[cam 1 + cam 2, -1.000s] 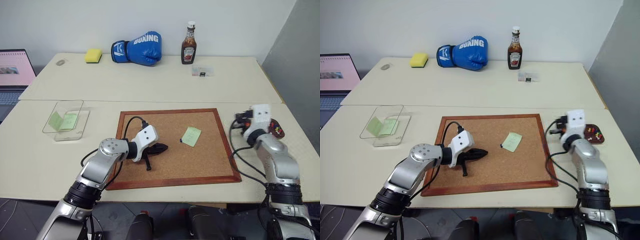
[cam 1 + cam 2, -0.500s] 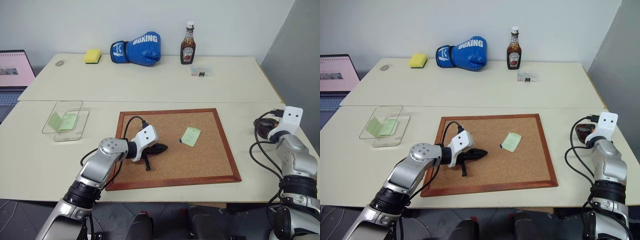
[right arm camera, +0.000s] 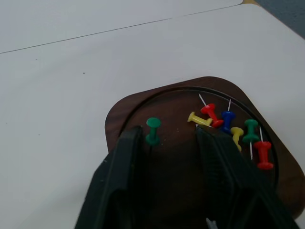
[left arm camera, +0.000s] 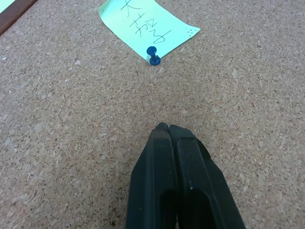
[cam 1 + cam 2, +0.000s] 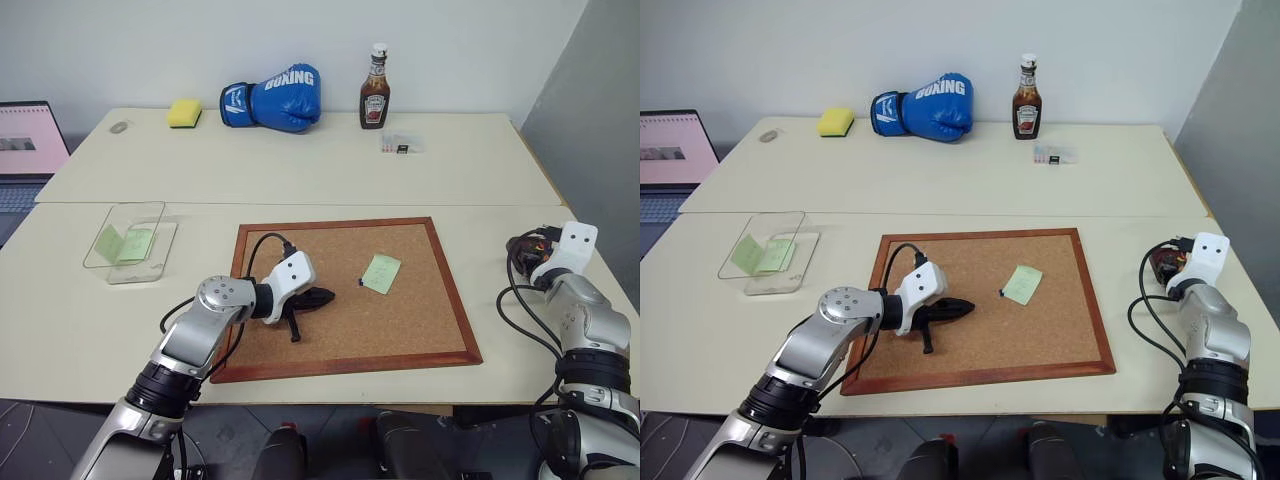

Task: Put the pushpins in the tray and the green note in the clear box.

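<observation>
Right gripper [image 3: 167, 138] over tray [image 3: 124, 121] at far right, fingers apart, empty; green pin [image 3: 152, 130] dropped inside. Left gripper [image 4: 169, 129] closed, empty, on corkboard [image 5: 430, 330]. Next: grip blue pin [image 4: 153, 53] by head, freeing green note [image 5: 381, 272].

Bright, even indoor light, soft shadows, no glare; wrist views sharp.

This looks like a lab or office room set up for testing. Two plain cream tables [image 5: 300, 170] stand pushed together against a bare white wall. An open laptop [image 5: 28, 150] sits at one edge, and unrelated props are laid out: a boxing glove [image 5: 272, 97], a sauce bottle [image 5: 376, 88] and a sponge. The corkboard [image 5: 350, 295] in use lies in front.
</observation>
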Robot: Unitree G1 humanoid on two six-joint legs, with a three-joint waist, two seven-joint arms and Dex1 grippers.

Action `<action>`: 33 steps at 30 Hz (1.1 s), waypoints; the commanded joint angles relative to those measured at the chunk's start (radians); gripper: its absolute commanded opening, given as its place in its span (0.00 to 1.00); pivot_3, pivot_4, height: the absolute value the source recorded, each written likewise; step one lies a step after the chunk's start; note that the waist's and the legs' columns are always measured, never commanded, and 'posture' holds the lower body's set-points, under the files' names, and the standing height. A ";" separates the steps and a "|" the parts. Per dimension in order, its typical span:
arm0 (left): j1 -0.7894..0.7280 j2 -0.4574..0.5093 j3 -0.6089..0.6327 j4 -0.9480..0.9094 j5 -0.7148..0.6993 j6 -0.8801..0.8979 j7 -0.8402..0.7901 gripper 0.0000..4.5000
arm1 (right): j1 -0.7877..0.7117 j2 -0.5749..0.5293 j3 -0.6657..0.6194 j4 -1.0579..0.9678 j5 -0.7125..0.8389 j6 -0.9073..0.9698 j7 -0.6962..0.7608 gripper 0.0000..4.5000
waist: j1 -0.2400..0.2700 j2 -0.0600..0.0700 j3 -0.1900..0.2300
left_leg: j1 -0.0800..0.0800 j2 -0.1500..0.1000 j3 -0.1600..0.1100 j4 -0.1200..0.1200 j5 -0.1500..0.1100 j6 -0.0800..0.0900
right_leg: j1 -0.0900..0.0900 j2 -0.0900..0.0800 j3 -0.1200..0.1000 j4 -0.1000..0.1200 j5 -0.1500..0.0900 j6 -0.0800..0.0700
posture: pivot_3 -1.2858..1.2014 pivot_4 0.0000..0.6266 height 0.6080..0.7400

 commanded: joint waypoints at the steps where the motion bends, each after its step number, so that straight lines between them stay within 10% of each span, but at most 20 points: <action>1: 0.013 0.003 -0.018 -0.020 0.002 0.003 -0.010 0.00 | 0.004 -0.021 0.006 -0.047 -0.023 -0.057 -0.006 0.65 | 0.000 0.000 0.000 | 0.000 0.000 0.000 0.000 0.000 0.000 | 0.000 0.000 0.000 0.000 0.000 0.000 | 0.52 0.24 1.00; 9: 0.010 0.000 -0.020 -0.014 0.002 0.001 -0.012 0.00 | 0.045 -0.023 0.068 -0.221 -0.063 -0.121 0.021 0.99 | 0.000 0.000 0.000 | 0.000 0.000 0.000 0.000 0.000 0.000 | 0.000 0.000 0.000 0.000 0.000 0.000 | 0.52 0.24 1.00; 33: 0.007 0.008 -0.013 -0.008 -0.001 0.008 -0.012 0.00 | 0.135 -0.037 0.598 -0.577 0.053 -0.070 0.635 0.99 | 0.004 0.000 0.000 | 0.000 0.000 -0.001 0.000 0.000 0.000 | 0.000 0.000 -0.001 0.000 0.000 0.000 | 0.52 0.24 1.00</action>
